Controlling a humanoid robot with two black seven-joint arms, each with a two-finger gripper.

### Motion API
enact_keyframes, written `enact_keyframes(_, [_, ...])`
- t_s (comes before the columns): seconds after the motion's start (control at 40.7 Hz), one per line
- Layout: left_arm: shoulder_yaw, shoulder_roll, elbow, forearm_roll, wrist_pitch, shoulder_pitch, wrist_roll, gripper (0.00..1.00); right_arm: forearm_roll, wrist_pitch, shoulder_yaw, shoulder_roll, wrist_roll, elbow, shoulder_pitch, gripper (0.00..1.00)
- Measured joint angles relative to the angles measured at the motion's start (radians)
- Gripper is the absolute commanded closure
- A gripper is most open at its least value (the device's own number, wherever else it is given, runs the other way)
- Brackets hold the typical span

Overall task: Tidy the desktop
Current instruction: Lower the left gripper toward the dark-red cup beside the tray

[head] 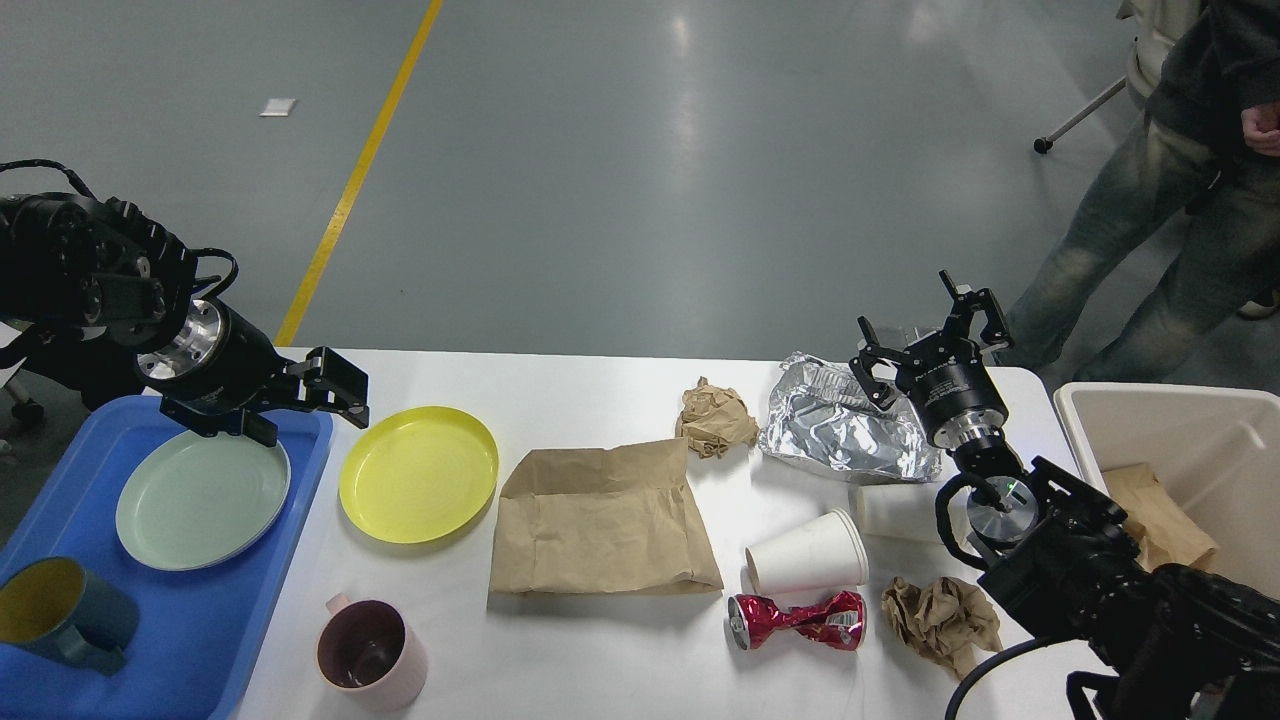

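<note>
The white desktop (600, 640) carries dishes and litter. My left gripper (300, 405) is open and empty over the back right corner of the blue tray (200, 640), just left of a yellow plate (418, 473). The tray holds a pale green plate (203, 495) and a blue cup (60, 610). A pink mug (370, 655) stands at the front. My right gripper (928, 328) is open and empty, above the right end of a crumpled foil sheet (840, 430).
A flat brown paper bag (600, 520), a paper ball (715, 418), two white paper cups (808, 552) (890, 512), a crushed red can (797, 618) and crumpled brown paper (940, 620) lie about. A beige bin (1200, 440) stands right. A person (1180, 200) stands beyond.
</note>
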Motion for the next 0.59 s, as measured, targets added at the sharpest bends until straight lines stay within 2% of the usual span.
enact_keyframes(0.148, [0.001,-0.002,-0.007,0.000,-0.017,0.005,0.000,0.04,0.000,0.000,0.000,0.000,0.000,0.000,0.000,0.00])
enact_keyframes(0.393, [0.004,0.001,-0.011,-0.001,-0.153,0.023,-0.003,0.04,0.000,0.000,0.000,0.000,0.000,0.000,0.000,0.00])
enact_keyframes(0.516, [0.006,-0.006,-0.012,0.002,-0.187,0.080,0.001,0.04,0.000,0.000,0.000,0.000,0.000,0.000,0.000,0.00])
enact_keyframes(0.59, [0.009,-0.014,-0.013,0.010,-0.171,0.146,0.009,0.04,0.000,0.000,0.000,0.000,0.000,0.000,-0.001,0.00])
